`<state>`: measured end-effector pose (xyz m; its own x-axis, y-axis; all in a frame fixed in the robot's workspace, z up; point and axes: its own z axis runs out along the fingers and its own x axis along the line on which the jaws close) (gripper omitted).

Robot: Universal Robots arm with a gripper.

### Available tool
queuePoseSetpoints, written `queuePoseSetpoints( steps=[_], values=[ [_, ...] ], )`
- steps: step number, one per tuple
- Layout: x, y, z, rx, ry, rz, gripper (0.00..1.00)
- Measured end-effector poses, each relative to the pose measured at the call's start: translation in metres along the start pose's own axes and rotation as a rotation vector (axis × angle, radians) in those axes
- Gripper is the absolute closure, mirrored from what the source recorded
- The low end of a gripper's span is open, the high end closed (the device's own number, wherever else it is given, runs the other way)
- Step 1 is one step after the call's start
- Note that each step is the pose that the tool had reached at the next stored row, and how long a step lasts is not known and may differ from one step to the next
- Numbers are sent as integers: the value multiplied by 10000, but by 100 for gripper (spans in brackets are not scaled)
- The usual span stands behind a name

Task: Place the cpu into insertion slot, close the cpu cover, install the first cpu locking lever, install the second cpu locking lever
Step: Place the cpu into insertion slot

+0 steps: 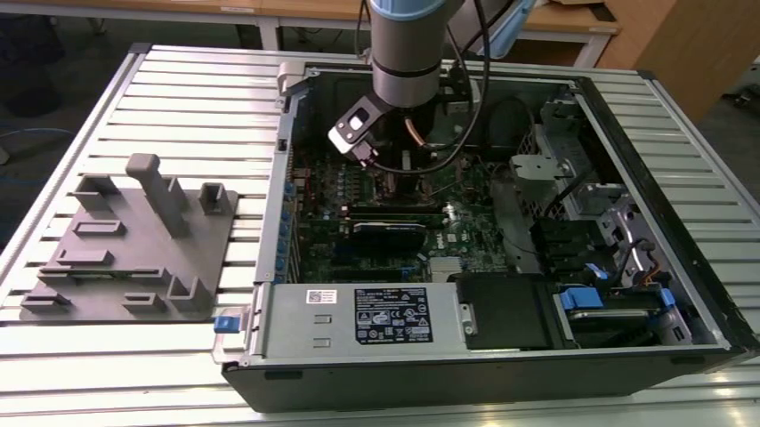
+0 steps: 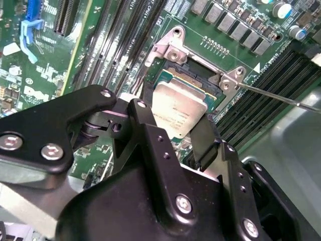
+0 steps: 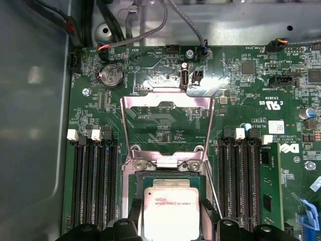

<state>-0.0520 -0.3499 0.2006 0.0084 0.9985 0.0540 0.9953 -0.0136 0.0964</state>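
We see the cpu (image 2: pixel 179 105) gripped between the fingers (image 2: pixel 143 120) of the hand (image 2: pixel 170 123), right over the insertion slot (image 2: pixel 188 75). The cpu cover (image 3: pixel 150 102) stands swung open just beyond it, above the green motherboard (image 3: pixel 241 90).

cpu cover (image 3: pixel 126 130) open; memory slots (image 3: pixel 95 191) flank insertion slot (image 2: pixel 188 80).

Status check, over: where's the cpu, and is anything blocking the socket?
One gripper, jaws shut on cpu. Held over insertion slot. Its cpu cover stands open; nothing in the way.
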Motion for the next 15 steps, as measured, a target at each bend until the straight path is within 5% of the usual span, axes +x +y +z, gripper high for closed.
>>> queuePoseSetpoints(
  steps=[15],
  values=[
    [12,-32,43,-3,-10,84,46]
  ],
)
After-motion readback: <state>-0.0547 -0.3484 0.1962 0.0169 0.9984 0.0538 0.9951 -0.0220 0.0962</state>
